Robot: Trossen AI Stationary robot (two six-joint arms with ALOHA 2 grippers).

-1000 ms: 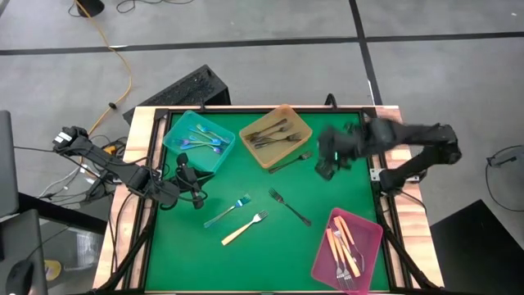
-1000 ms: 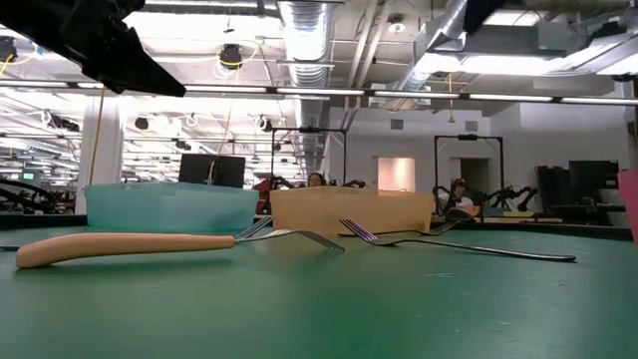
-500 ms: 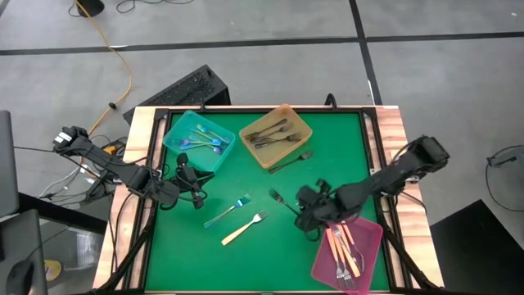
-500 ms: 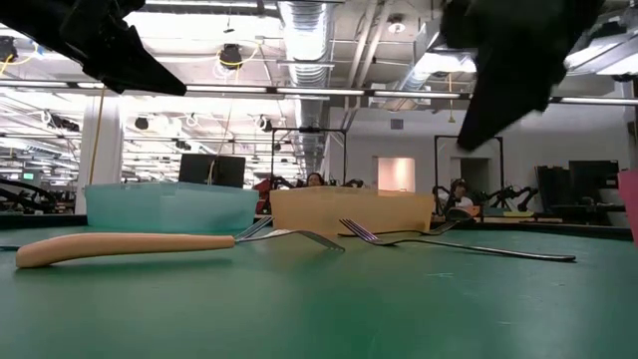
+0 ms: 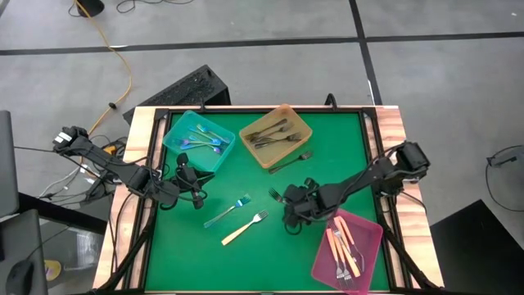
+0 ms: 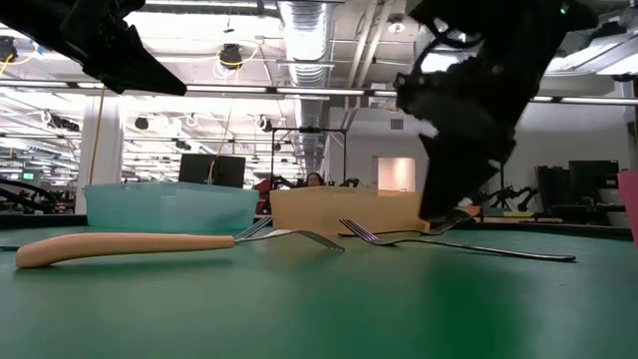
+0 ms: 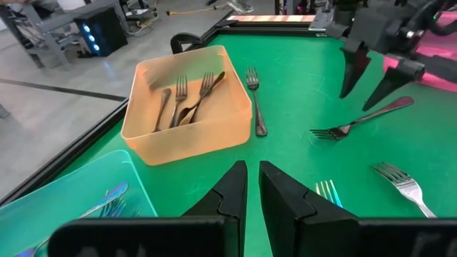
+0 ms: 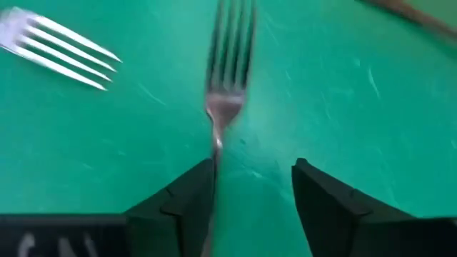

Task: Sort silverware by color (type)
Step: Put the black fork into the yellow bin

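A dark grey fork [image 8: 223,107] lies flat on the green mat at mid-table, its tines [image 5: 274,195] showing. My right gripper [image 5: 288,220] hangs low over its handle, open, one finger on each side [image 7: 359,101]. A cream-handled fork [image 5: 244,229] and an iridescent blue fork [image 5: 229,211] lie loose to its left. Another dark fork [image 5: 291,161] lies by the amber tray [image 5: 303,131]. My left gripper [image 5: 196,199] waits shut near the teal tray [image 5: 225,160]. My right gripper comes from above with its fingers along the dark fork. The fork's handle [image 8: 216,153] runs close by the inner side of one finger [image 8: 189,196]. Whether that finger touches it I cannot tell. The fork lies flat on the mat.
The teal tray holds iridescent pieces and the amber tray dark forks. A pink tray [image 5: 372,233] at the near right holds cream-handled ones. A black frame runs round the mat. Bare mat lies at the near left.
My right gripper has swung from beside the amber tray toward the near edge. It has then shifted a little toward the table's left, coming down over the dark fork at mid-table. The fork has stayed where it lay.
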